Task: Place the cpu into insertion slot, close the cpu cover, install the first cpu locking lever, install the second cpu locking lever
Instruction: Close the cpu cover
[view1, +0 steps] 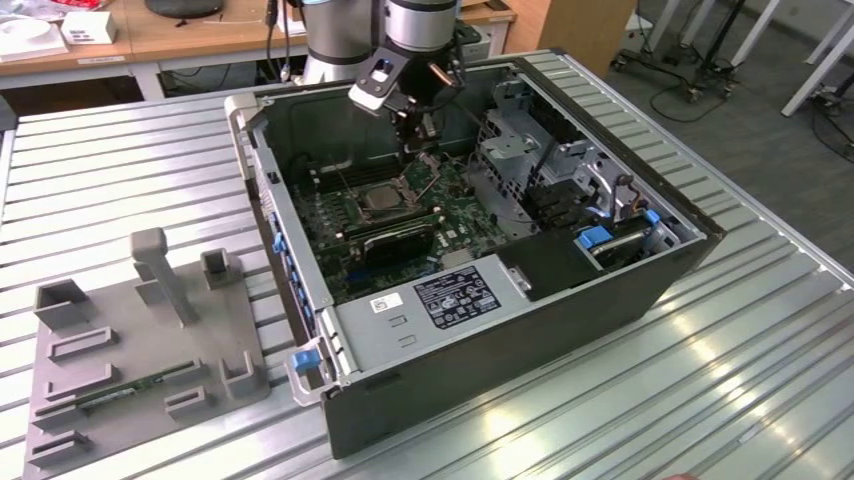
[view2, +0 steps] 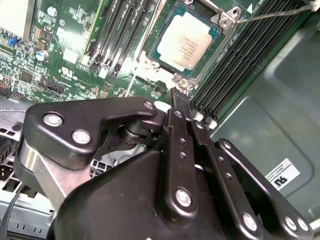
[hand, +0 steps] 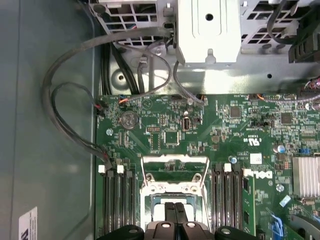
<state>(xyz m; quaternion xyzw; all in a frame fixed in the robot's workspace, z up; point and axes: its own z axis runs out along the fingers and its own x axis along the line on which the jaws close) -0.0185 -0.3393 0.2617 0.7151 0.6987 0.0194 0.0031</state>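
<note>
The cpu (view2: 186, 40), a pale silvery square chip, lies flat in the insertion slot (view2: 223, 30) on the green motherboard. My gripper (view2: 181, 97) hangs just above the slot's edge with its two thin black fingers pressed together and nothing between them. In the first wrist view the cpu cover (hand: 175, 161), a silvery frame with a square cut-out, stands swung up behind the slot, and the gripper (hand: 175, 209) is over the slot. Two thin locking levers stick out beside the slot. In the exterior view the gripper (view1: 424, 128) is inside the computer case, above the slot (view1: 380, 202).
The open computer case (view1: 534, 300) lies on a ribbed metal table. Black memory slots (hand: 227, 195) flank the slot. A drive cage (hand: 207, 30) and grey cables (hand: 70, 100) sit beyond the board. A grey fixture tray (view1: 134, 350) is at the exterior view's left.
</note>
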